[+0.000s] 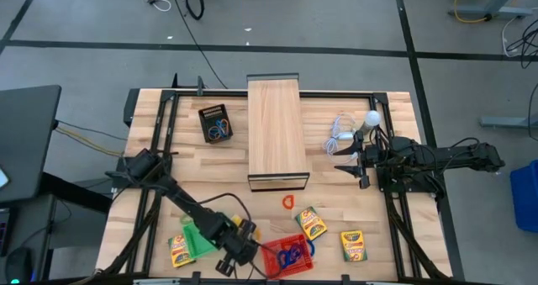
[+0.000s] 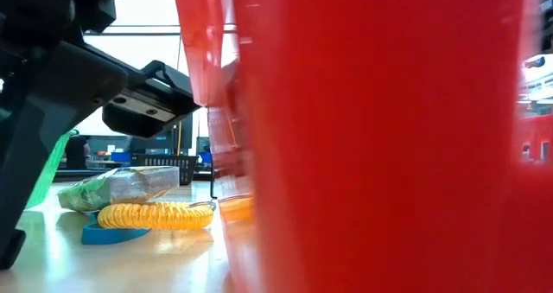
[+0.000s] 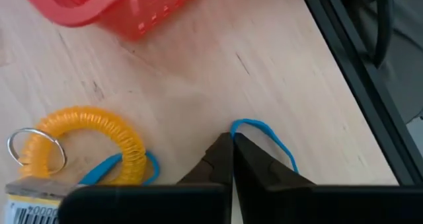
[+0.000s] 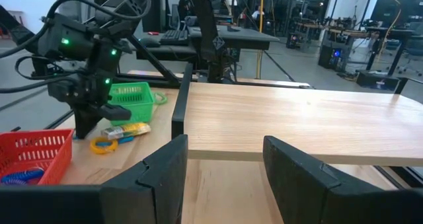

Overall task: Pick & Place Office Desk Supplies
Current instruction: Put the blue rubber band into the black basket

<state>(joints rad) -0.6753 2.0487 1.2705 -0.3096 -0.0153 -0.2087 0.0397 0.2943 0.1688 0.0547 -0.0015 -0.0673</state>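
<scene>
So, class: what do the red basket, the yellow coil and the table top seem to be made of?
Red basket: likely moulded plastic, glossy, with a grid of holes. Yellow coil: probably springy plastic, shiny ridged spiral on a metal ring. Table top: pale wood, visible grain, matt.

A long pale wooden box (image 1: 276,134) is laid at the table's (image 1: 151,134) middle, a white bulb (image 1: 371,118) with coiled cable beside it.

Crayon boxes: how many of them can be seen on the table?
3: one crayon box near the green basket, one right of the red basket, one further right. Others may be hidden.
</scene>
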